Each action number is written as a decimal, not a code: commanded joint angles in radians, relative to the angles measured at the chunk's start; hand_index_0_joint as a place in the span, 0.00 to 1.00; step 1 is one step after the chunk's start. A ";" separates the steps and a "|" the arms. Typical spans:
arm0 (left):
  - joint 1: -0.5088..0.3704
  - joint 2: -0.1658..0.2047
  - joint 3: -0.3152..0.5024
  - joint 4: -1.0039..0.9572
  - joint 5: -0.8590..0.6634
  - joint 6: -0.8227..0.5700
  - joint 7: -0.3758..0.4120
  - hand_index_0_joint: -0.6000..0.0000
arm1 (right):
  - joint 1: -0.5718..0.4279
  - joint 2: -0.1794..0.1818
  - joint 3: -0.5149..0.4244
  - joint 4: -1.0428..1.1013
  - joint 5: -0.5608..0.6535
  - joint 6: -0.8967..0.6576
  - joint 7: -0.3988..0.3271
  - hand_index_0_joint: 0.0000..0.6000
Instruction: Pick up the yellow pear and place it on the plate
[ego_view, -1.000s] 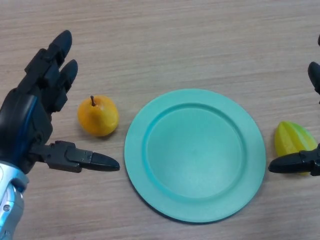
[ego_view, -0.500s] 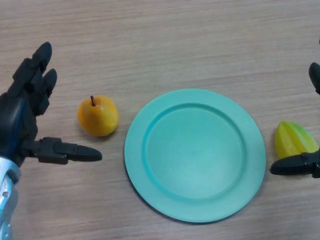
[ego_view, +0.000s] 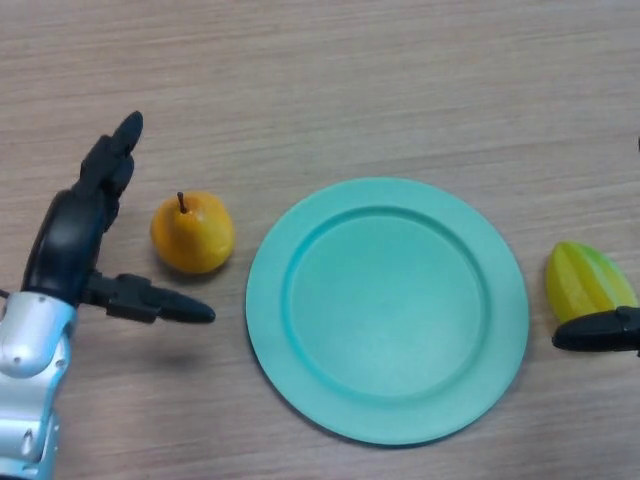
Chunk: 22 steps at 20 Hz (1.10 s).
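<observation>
Teal plate (ego_view: 388, 310) sits bare on your wooden tabletop (ego_view: 330, 80). You'll find the yellow pear (ego_view: 192, 233) just left of its rim, between the spread fingers and thumb of your released left hand (ego_view: 75, 235). At the right edge, your right hand (ego_view: 600, 331) nears a star fruit (ego_view: 585, 280); its fingers are spread open.

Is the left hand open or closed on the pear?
Open. The left hand has fingers straight and thumb spread, beside the yellow pear, not touching it.

Bare wood-grain table (ego_view: 380, 80), place type unclear
</observation>
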 joint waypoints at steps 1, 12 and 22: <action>-0.071 0.027 0.023 0.016 0.040 -0.161 0.069 1.00 | -0.024 -0.023 -0.082 -0.078 0.050 -0.079 -0.017 0.00; -0.232 -0.004 -0.010 0.349 0.050 -0.345 0.109 1.00 | -0.004 -0.029 -0.145 -0.098 0.055 -0.091 -0.008 0.00; -0.304 0.016 -0.065 0.539 0.363 -0.426 0.422 0.00 | 0.003 -0.024 -0.189 -0.153 0.083 -0.050 -0.007 0.00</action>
